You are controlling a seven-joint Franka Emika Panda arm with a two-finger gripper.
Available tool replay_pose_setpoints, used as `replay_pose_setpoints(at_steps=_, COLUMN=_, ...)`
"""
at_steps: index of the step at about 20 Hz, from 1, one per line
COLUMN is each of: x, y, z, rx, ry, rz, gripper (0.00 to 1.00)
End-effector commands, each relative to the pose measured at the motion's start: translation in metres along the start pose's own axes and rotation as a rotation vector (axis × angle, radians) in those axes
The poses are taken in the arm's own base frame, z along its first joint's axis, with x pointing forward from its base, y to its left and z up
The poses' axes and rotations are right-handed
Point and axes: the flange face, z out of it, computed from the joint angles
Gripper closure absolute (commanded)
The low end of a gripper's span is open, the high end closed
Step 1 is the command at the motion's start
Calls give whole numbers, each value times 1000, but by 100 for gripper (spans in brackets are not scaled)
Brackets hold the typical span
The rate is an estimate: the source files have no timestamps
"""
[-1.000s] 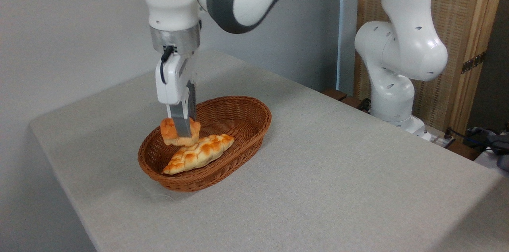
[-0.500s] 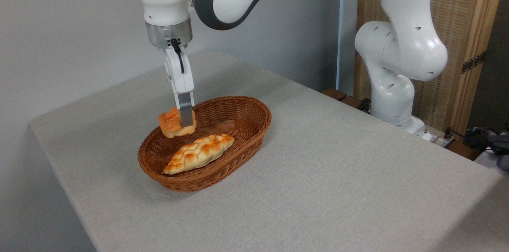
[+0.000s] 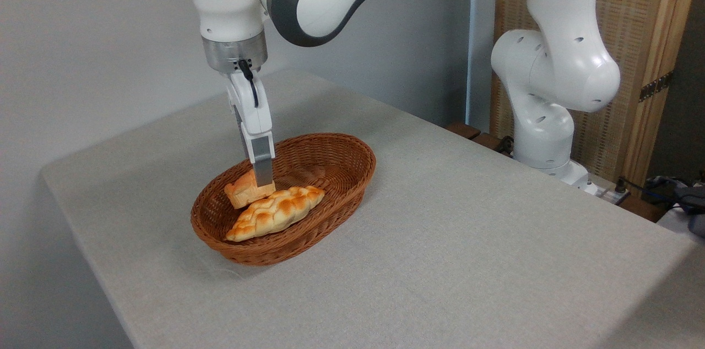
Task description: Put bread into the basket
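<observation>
The bun point(image 3: 242, 194) is positioned inside the wicker basket point(image 3: 336, 173), at its left rear, tilted and touching the long braided loaf point(image 3: 275, 212) that lies along the basket floor. The gripper point(image 3: 261, 178) is lowered into the basket from above, with one finger point(image 3: 262, 164) seen pressed against the right side of the bun; the bun is released from the fingers. The basket is placed on a grey table point(image 3: 440, 261).
</observation>
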Motion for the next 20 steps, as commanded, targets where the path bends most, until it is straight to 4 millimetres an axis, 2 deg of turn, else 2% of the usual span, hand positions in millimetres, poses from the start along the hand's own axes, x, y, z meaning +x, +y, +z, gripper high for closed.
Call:
replay_pose_setpoints(at_steps=1, x=-17, y=-15, z=-12, rx=6, ry=9, rz=-60, gripper=0)
replay_pose_setpoints(at_steps=7, x=-54, y=-47, z=-27, rx=30, ry=24, rz=-149, gripper=0)
replay_pose_setpoints(at_steps=12, x=-93, y=-74, z=-39, rx=62, ry=16, rz=-219, gripper=0)
replay_pose_setpoints(at_steps=18, x=-124, y=-94, z=-45, rx=111, ry=-35, rz=-274, gripper=0)
replay_pose_setpoints(at_steps=20, x=-128, y=-98, z=-54, rx=124, ry=-33, rz=-284, gripper=0)
